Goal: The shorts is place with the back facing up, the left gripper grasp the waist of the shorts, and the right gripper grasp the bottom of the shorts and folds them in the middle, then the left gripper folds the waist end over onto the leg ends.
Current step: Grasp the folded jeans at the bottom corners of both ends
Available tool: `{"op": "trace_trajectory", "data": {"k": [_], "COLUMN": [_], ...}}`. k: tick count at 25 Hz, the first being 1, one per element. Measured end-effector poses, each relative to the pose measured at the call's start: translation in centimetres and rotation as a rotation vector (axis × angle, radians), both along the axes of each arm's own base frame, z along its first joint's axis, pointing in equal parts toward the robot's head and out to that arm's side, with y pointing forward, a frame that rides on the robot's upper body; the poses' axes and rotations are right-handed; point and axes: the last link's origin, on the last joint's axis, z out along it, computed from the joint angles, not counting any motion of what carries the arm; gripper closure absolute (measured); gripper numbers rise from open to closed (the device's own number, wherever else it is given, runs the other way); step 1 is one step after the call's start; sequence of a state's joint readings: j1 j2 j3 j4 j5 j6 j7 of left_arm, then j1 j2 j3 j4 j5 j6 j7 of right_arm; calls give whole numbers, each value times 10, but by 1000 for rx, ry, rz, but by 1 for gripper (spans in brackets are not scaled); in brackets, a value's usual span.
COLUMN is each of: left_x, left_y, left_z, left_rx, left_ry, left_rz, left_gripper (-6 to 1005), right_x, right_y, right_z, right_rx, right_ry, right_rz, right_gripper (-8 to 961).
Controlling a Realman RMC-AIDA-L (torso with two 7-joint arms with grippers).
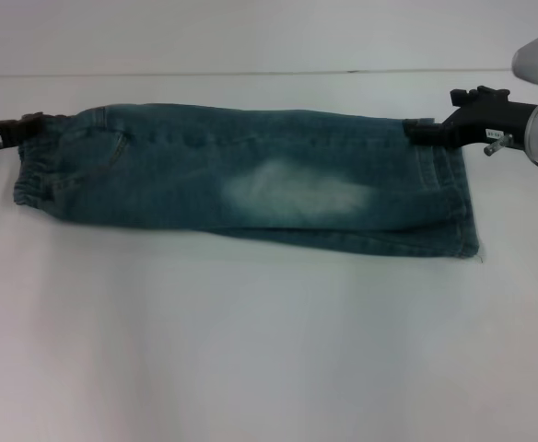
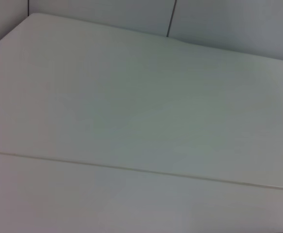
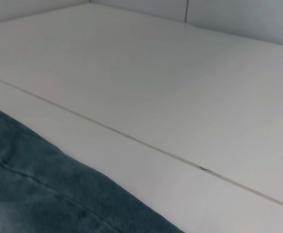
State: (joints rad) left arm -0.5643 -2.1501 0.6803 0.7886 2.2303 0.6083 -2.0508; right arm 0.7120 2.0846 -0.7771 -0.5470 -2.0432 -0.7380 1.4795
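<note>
the shorts (image 1: pixel 251 180) lie flat on the white table (image 1: pixel 251 350), folded lengthwise into one long strip, elastic waist at the robot's left, leg hems (image 1: pixel 453 198) at its right, a pale faded patch mid-strip. at the far right corner the right gripper (image 1: pixel 415 132) meets the hem edge; at the far left corner the left gripper (image 1: pixel 31 127) meets the waistband. whether either claw is spread or pinching cloth cannot be told. a seam crosses the table behind.
</note>
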Motion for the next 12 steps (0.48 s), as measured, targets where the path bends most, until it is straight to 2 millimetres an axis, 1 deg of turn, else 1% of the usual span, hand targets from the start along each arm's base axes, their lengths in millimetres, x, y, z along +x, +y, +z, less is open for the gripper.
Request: {"op": "trace_trajectory", "data": {"k": [4, 5, 9, 10, 11, 12], "left_x": [-2, -3, -3, -4, -4, -5], "left_y": [-8, -12, -21, -24, -26, -28], "left_z": [12, 17, 24, 26, 27, 29], "left_rx": [2, 2, -28, -44, -54, -69], "left_ry": [7, 9, 8, 11, 13, 16], "left_rz": [-19, -26, -51, -61, -66, -72], "left_gripper": [92, 92, 93, 93, 93, 94], "right_x": [-8, -11, -28, -34, -34, -36], "right_y": [-4, -5, -21, -32, -32, -38], "right_z": [9, 12, 23, 30, 30, 34], "right_rx": [-25, -33, -141, -210, -210, -248], "right_ry": [52, 65, 155, 195, 195, 217], "right_rz": [33, 46, 147, 203, 203, 228], "right_gripper": [29, -3, -2, -2, -2, -2]}}
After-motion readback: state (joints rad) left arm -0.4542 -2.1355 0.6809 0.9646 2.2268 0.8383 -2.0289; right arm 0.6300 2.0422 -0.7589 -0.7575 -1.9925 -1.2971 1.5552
